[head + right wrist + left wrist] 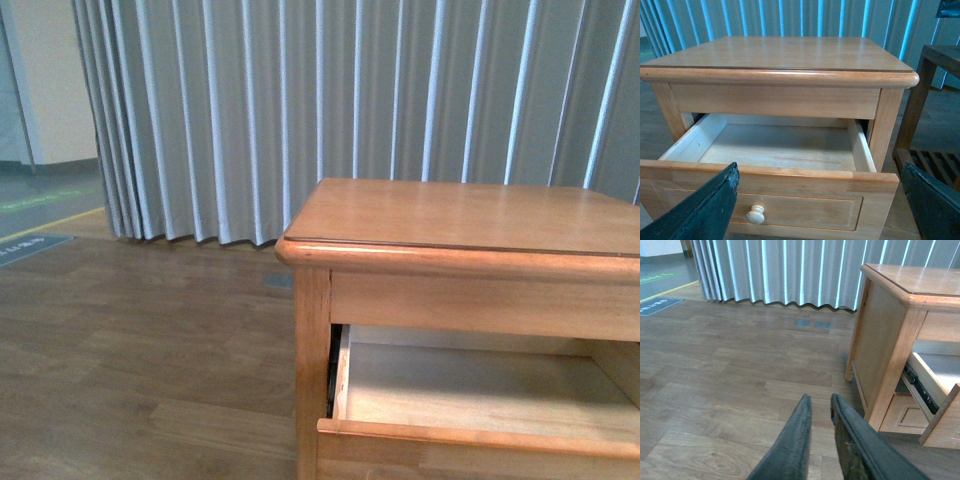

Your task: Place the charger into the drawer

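Note:
The wooden cabinet's top drawer [790,145] stands pulled out, showing a pale wood bottom with nothing visible in it. Its honey-brown front carries a round pale knob [755,214]. The same drawer [480,390] shows open in the front view and at the edge of the left wrist view [935,375]. My right gripper [820,172] hangs open in front of the drawer front, one finger on each side of it. My left gripper [820,405] is slightly open with nothing in it, over the floor to the cabinet's left. The charger is out of view.
The cabinet top [470,215] is flat and bare. A lower drawer front [905,415] sits under the open one. A dark wooden rack [930,100] stands close to the cabinet's right side. Grey curtains [350,100] hang behind, over a wood-plank floor [130,350].

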